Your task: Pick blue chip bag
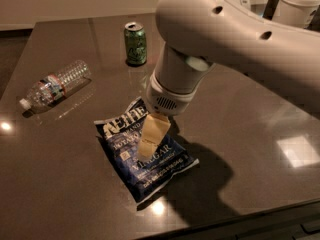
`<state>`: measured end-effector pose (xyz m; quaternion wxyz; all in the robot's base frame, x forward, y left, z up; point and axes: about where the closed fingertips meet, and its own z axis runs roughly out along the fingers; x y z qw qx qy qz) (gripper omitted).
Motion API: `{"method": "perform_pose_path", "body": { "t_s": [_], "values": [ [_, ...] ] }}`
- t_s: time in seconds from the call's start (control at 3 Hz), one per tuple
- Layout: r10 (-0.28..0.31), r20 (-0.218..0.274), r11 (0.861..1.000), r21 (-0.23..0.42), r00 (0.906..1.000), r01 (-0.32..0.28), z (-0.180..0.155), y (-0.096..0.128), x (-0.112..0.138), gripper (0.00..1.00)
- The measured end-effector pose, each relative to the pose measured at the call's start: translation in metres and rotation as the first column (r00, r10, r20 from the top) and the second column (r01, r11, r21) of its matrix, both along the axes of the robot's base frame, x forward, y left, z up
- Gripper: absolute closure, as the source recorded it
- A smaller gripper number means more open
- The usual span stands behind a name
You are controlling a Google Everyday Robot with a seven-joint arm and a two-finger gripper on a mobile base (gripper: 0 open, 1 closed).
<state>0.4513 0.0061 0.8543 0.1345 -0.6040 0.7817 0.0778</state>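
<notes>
Currently | my gripper [151, 138] sits over the blue chip bag [155, 168], grasp state I cannot tell | bag lies flat mid-surface [55, 184] | green can [135, 44] at bag's 12 o'clock | plastic bottle [54, 85] at 10 o'clock

1. White arm [240, 39] comes in from the upper right, spans the top of the view and bends downward at centre.
2. Wrist [172, 91] is a white cylinder with a vented collar, angled down and slightly left.
3. Tan gripper [149, 140] hangs just below the wrist, mid-view, tip pointing down-left.
</notes>
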Motion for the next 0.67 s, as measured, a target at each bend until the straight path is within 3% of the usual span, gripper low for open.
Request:
{"method": "perform_pose_path", "body": {
  "t_s": [0.67],
  "values": [
    [0.026, -0.008, 1.000, -0.010, 0.9996, -0.026, -0.0042, 0.0100, -0.0029, 0.41]
  ]
}}
